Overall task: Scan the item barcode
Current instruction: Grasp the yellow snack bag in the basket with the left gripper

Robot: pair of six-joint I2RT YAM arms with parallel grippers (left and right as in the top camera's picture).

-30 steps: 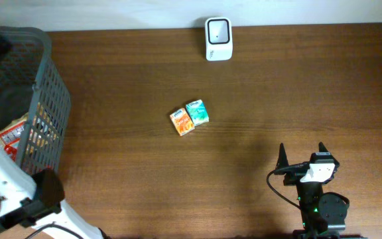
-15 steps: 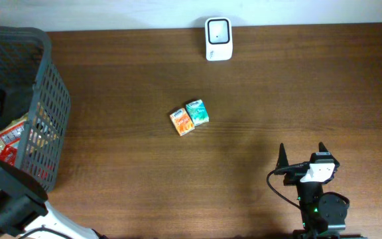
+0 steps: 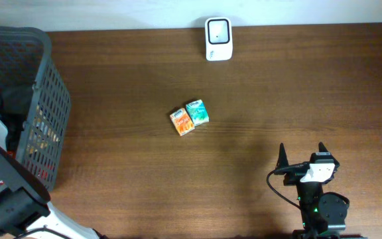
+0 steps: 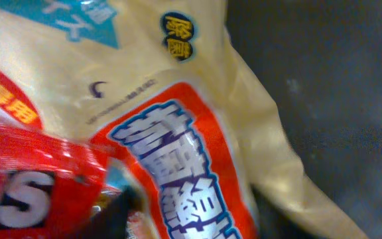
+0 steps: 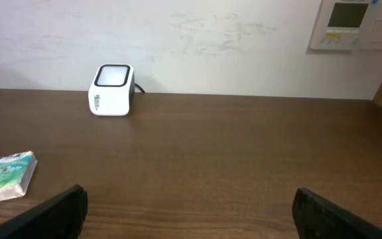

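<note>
Basket (image 3: 52, 106) crowds left edge, scanner (image 3: 218, 38) far edge, boxes (image 3: 190, 117) centre

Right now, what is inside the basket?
A cream bag with a red label and a red wrapper show in the left wrist view. Overhead, the left arm and basket wall hide the rest.

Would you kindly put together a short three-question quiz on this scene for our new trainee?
1. True or false: the white scanner stands at the far edge of the table.
2. What lies right beside the orange pack? A) teal pack B) bottle C) cup
3. Short answer: is the right pincer open or shut?
Key: 1 true; 2 A; 3 open.
</note>
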